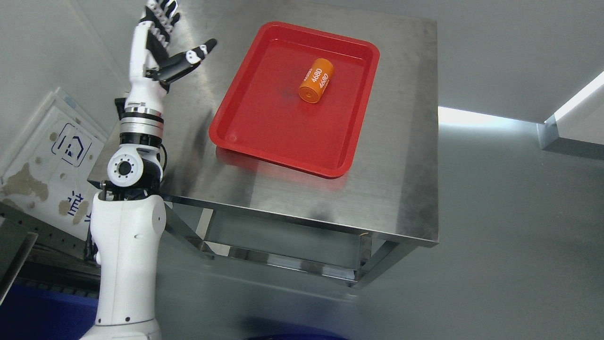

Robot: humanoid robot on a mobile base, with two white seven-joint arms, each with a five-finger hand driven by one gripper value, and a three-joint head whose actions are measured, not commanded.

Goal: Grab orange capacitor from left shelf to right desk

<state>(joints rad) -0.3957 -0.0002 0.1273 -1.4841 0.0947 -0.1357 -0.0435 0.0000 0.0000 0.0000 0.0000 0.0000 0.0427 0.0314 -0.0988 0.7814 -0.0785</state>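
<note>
An orange capacitor (pixel 316 80) marked 4680 lies on its side in the upper right part of a red tray (pixel 245 141). The tray rests on a steel table (pixel 396 179). My left hand (pixel 177 40) is raised above the table's far left corner, well left of the tray. Its fingers are spread and hold nothing. The thumb points right toward the tray. My white left arm (pixel 127 245) rises from the lower left. The right arm does not show.
The table has a lower shelf and steel legs (pixel 283 245) under its near edge. A white signboard (pixel 56 156) leans at the left. Grey floor surrounds the table, with a steel ledge (pixel 561 127) at the right.
</note>
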